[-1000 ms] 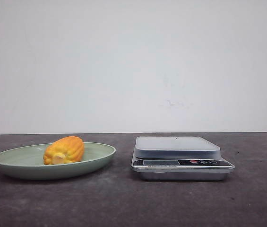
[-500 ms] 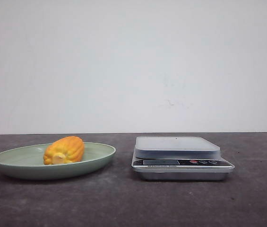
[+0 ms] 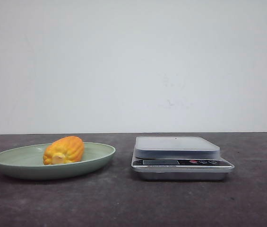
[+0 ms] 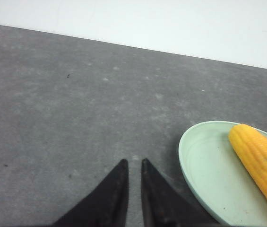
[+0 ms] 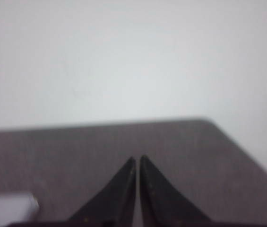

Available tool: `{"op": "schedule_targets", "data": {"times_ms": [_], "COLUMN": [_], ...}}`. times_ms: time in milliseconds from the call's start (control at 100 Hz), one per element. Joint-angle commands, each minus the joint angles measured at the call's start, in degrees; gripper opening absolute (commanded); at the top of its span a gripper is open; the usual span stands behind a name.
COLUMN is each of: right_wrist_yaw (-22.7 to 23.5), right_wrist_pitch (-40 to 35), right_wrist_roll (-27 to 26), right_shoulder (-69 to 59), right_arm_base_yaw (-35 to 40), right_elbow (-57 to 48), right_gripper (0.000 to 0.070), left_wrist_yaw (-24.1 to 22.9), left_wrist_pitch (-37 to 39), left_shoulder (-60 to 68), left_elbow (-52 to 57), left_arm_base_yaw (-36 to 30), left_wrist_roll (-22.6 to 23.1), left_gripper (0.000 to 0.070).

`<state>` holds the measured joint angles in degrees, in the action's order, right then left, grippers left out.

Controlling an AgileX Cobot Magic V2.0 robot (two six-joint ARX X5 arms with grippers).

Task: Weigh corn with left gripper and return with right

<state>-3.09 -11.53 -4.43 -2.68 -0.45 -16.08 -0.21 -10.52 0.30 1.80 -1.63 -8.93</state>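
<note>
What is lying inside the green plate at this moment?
Only the corn lies inside the green plate, on its side, pale cut end toward the camera. The plate surface under the cob is covered.

A pale green shallow plate (image 3: 10, 163) stands at the lower left of the front view, on a dark grey table (image 3: 124, 203). To the right of it, near but apart, there is a silver kitchen scale (image 3: 182, 158) with a flat grey platform on top. Its front panel shows a small display and round buttons, one of them red. Behind the table a plain white wall (image 3: 133, 66) fills the upper half of the frame. At the lower left of the right wrist view a blurred pale corner shows; what it is cannot be told.
</note>
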Motion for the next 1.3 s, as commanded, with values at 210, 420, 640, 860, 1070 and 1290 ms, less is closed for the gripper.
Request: {"op": "schedule_targets", "data": {"times_ms": [210,420,640,860,1070,1290], "right_wrist_yaw": [0.11,0.11,1.75,3.08,3.08,3.08], "right_wrist_pitch": [2.75,3.89,1.64,2.69,2.67,2.67], "right_wrist_roll": [0.55,0.37,-0.20,-0.07,-0.07,-0.07], "right_shoulder": [2.45,2.45,2.45,2.45,2.45,2.45], "right_arm_base_yaw": [-0.92,-0.94,-0.92,-0.87,-0.87,-0.87], "right_elbow": [12.35,15.50,15.50,15.50,15.50,15.50], "right_gripper": [0.0007,0.0007,0.0007,0.0007,0.0007,0.0007], "left_wrist_yaw": [0.04,0.04,0.04,0.04,0.04,0.04], "left_wrist_pitch": [-0.20,-0.20,-0.20,-0.20,-0.20,-0.20], "left_shoulder": [-0.11,-0.11,-0.11,-0.11,-0.11,-0.11], "left_elbow": [-0.90,-0.90,-0.90,-0.90,-0.90,-0.90], "left_arm_base_yaw": [0.00,0.00,0.00,0.00,0.00,0.00], "left_wrist_roll": [0.57,0.57,0.57,0.57,0.57,0.57], "left_gripper": [0.0000,0.0000,0.0000,0.0000,0.0000,0.0000]}}
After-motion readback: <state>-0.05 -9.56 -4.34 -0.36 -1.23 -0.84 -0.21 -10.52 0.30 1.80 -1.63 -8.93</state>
